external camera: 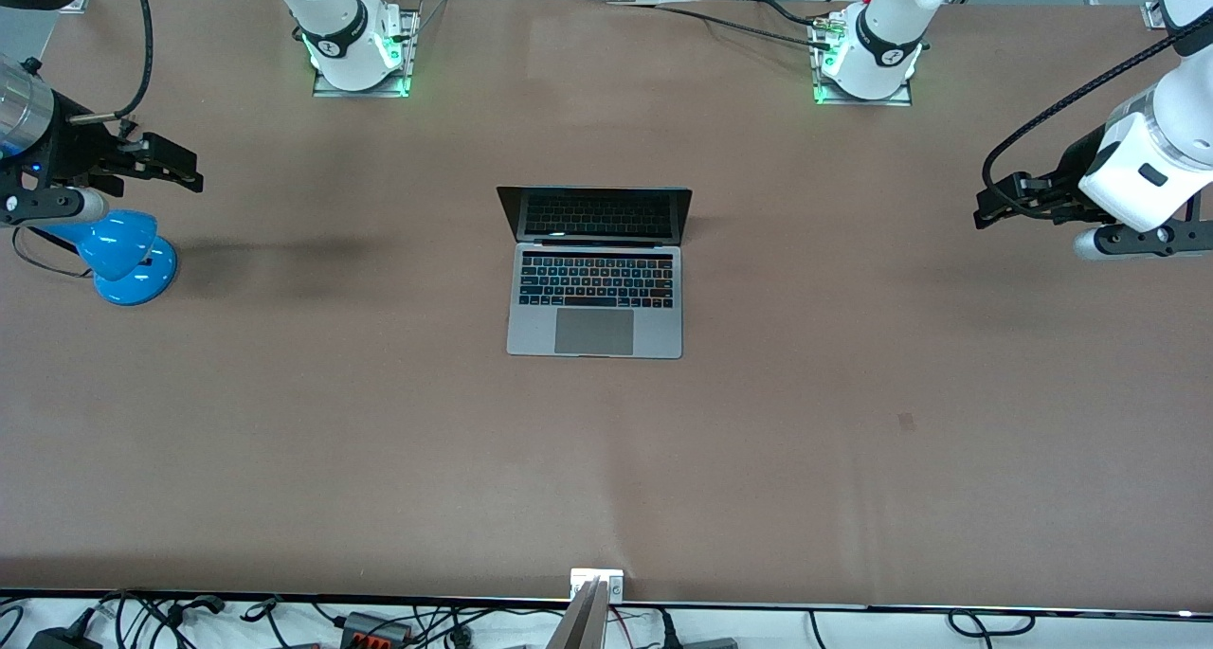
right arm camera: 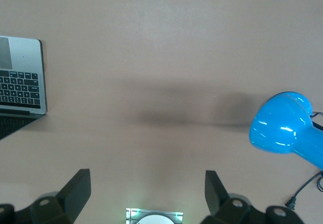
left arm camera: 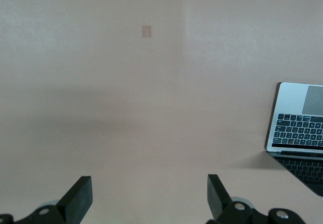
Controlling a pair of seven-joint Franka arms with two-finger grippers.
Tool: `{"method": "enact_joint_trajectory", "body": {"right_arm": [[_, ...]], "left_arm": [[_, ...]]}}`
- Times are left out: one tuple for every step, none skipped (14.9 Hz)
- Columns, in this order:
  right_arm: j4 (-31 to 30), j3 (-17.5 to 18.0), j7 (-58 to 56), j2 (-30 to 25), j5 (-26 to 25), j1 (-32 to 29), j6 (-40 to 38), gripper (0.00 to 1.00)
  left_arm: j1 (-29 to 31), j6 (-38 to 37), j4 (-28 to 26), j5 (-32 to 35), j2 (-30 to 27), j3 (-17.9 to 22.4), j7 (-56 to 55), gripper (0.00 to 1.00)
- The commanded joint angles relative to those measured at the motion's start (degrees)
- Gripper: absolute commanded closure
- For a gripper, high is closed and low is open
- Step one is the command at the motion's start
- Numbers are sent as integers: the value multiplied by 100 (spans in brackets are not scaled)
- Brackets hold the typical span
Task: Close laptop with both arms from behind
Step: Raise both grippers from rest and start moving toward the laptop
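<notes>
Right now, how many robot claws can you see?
2. The left gripper hangs open over the table's left-arm end; the right gripper hangs open over the right-arm end, above the blue lamp. The laptop sits between.

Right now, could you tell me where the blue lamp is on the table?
The lamp sits at the right arm's end of the table, well apart from the open laptop at the middle, just below the right gripper in the front view.

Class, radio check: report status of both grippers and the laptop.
Left gripper open, right gripper open, both over bare table, clear of laptop. Laptop open mid-table. Blue lamp under right arm, not in the way.
</notes>
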Motion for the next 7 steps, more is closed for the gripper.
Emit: {"method": "enact_joint_trajectory", "body": {"right_arm": [[346,70,-7,387,99,-8,-112,0],[398,70,28,475,108,-16,-95,0],[399,62,37,493,100,-43,-25,0],[399,62,46,528,100,-43,-16,0],[434,53,46,641,91,-43,45,0],[504,53,11,738,91,-43,159,0],[530,53,-24,800,82,-52,186,0]], "left_arm": [[30,-88,21,75,-54,-34,18,0],[30,-88,21,31,-19,-34,18,9],[22,-106,21,22,-19,-34,9,32],[22,-114,21,22,-19,-34,0,33],[22,-167,21,5,-10,-34,-61,33],[22,-280,21,4,8,-34,-96,40],[30,-403,21,4,8,-34,-44,46]]}}
